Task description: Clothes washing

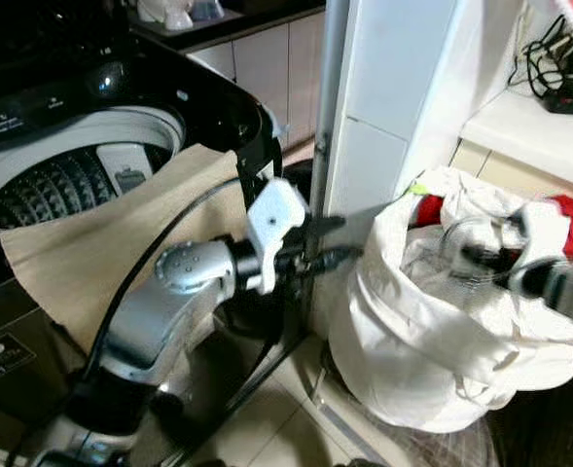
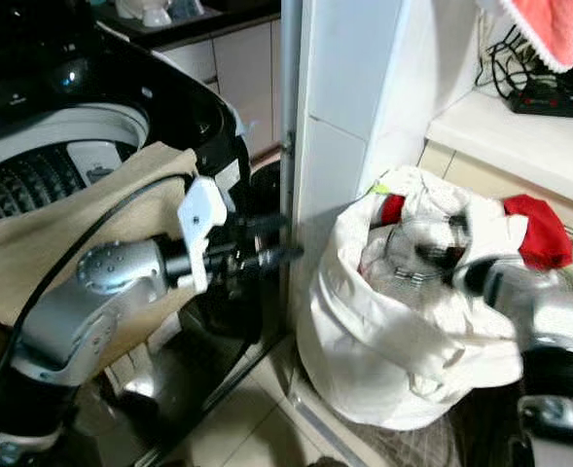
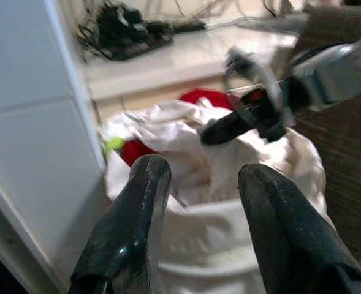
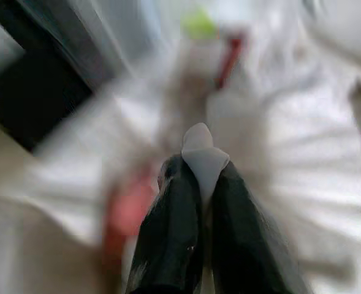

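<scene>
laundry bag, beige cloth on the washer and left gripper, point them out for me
laundry bag [image 1: 432,360], left eye view, on its white front wall
beige cloth [image 1: 82,253], left eye view, on the flat middle draped over the washer rim
left gripper [image 3: 198,202], left wrist view, midway between its open fingertips

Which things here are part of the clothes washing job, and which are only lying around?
Part of the job:
- washing machine, lid open
- beige cloth draped over its edge
- white laundry bag full of clothes
- white fabric pinched in the right gripper
- left gripper, jaws open, facing the bag

Just lying about:
- black cables on the counter
- pink towel
</scene>
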Controlling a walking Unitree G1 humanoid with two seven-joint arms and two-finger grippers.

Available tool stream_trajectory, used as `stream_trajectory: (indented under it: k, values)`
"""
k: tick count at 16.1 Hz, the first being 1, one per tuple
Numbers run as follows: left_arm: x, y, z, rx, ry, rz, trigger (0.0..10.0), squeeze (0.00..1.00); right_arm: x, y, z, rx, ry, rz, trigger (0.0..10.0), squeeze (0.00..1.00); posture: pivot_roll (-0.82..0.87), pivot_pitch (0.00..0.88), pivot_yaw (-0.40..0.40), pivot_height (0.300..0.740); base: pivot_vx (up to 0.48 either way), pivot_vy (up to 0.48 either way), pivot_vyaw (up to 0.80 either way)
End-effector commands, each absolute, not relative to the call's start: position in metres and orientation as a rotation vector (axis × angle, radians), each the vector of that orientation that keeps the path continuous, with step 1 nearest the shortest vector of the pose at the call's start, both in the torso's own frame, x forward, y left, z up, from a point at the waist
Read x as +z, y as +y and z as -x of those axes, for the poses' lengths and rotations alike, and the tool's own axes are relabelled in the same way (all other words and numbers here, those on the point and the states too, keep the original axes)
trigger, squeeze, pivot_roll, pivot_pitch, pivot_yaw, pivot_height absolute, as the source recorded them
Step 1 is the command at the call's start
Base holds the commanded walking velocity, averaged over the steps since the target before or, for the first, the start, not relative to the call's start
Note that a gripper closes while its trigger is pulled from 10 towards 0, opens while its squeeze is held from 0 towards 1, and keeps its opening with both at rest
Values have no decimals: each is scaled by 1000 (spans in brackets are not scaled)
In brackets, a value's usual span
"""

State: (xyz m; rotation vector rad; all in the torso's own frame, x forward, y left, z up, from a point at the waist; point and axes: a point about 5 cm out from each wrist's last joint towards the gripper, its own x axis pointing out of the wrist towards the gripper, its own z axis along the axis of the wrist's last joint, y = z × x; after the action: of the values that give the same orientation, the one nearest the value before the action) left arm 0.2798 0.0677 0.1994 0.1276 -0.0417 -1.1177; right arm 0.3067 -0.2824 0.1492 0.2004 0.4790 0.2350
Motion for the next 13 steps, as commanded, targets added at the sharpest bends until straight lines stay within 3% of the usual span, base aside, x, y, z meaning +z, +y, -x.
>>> stream_trajectory:
  k: [1,4,7,8,13]
  values:
    - [210,71,-286,-1074,-87,-127,10000,0,176,-276,-305,314,377,-249,0,0,-107,0,45,740,0,0,0]
    - [232,58,-291,-1067,-198,-53,10000,0,244,-251,-291,536,108,-415,0,0,-118,0,49,740,0,0,0]
    - [243,39,-288,-1125,-250,29,10000,0,268,-238,-288,611,2,-502,0,0,-119,0,45,740,0,0,0]
    - [243,22,-286,-1169,-232,92,10000,1000,283,-223,-285,685,-63,-579,0,0,-120,0,45,740,0,0,0]
    - [234,0,-283,-1204,-220,61,10000,1000,299,-203,-281,761,-102,-666,0,0,-124,0,43,740,0,0,0]
